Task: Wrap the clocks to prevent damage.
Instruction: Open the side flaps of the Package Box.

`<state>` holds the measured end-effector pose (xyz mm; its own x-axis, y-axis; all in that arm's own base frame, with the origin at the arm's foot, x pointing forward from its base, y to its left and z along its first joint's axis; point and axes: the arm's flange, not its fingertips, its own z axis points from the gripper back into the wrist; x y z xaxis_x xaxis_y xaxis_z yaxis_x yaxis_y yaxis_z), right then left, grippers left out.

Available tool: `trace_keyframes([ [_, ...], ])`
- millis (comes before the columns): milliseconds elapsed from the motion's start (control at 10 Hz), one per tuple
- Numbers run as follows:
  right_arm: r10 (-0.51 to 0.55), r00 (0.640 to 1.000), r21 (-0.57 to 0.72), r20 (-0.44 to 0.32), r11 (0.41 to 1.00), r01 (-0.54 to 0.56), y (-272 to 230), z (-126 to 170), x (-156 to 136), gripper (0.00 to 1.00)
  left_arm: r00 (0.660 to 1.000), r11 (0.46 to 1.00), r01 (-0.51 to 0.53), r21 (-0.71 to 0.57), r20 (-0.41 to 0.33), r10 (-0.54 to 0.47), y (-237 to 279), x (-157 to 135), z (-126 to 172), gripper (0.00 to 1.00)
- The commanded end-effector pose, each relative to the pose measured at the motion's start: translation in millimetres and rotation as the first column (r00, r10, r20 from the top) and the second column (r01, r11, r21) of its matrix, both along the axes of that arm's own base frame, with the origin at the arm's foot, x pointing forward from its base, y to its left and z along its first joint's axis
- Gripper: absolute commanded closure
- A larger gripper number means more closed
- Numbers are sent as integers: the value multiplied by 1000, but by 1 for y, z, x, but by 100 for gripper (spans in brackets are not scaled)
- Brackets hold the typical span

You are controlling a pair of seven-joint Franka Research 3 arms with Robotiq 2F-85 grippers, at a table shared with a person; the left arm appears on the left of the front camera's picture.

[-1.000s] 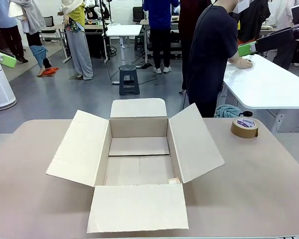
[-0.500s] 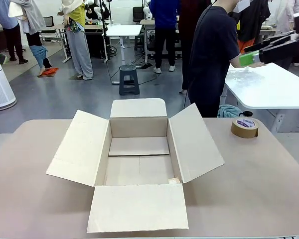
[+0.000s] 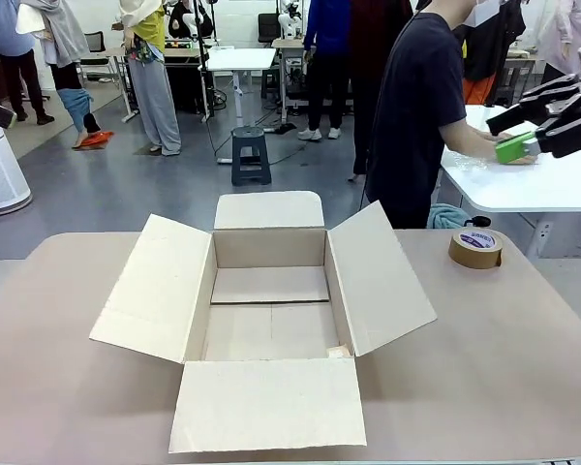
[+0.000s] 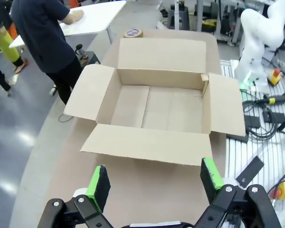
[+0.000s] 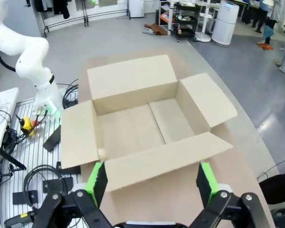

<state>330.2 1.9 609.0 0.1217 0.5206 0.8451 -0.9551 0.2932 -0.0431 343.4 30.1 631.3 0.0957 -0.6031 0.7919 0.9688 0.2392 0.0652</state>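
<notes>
Empty cardboard box [image 3: 269,329] on the counter [image 3: 504,368], judged light, best gripped by a stiff flap edge; left tool [image 4: 155,176] and right tool [image 5: 150,178] both wide open, holding nothing.

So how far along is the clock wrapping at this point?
Done: the box sits open on the table, all four flaps spread, with the tape beside it. In hand: nothing. The left gripper and right gripper hang open and empty, and the person leans over the white table behind. Left: all the wrapping; the box is empty.
</notes>
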Motion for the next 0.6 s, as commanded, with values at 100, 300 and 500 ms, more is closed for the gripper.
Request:
trace_keyframes([
  [100, -102, 995, -9, -7, 995, 102, -9, -1, 4, 0, 998, 998, -34, 44, 52, 32, -14, 4, -9, 0],
  [300, -33, 999, -1, -3, 999, 33, -11, 0, 3, 0, 1000, 1000, 4, 16, 16, -4, -5, 1, 0, 0],
  [500, -33, 999, -1, -3, 999, 33, -11, 0, 3, 0, 1000, 1000, 4, 16, 16, -4, -5, 1, 0, 0],
])
